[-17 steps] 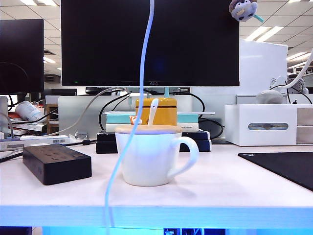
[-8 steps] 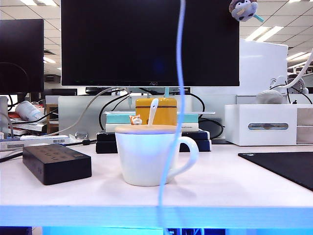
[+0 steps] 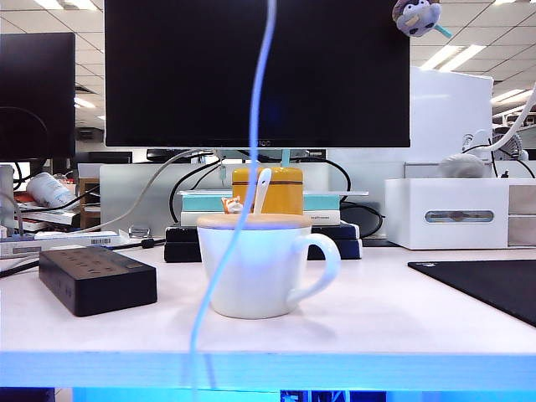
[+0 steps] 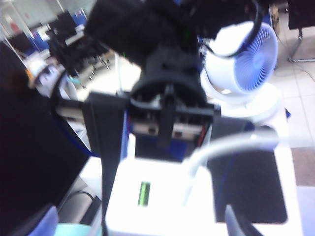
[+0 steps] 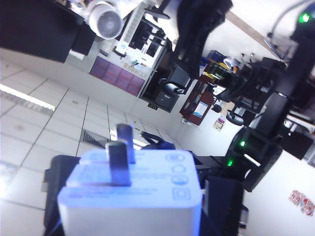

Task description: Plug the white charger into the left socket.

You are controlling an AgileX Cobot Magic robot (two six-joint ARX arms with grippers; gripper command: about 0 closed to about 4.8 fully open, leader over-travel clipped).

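Power strip (image 3: 97, 280) sits on the table's (image 3: 385, 322) left side, socket face up, long axis running back-left to front-right. Neither arm shows in the exterior view, only the cable (image 3: 251, 167) hanging mid-frame. Right gripper (image 5: 133, 216) clamps the white charger (image 5: 135, 194), prongs pointing mostly down, so it likely needs no flipping. Left gripper (image 4: 138, 223) is spread wide, empty. Mug (image 3: 264, 264) is lidded, contents hidden.

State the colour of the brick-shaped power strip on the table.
Matte black power strip; the exterior view shows it best.
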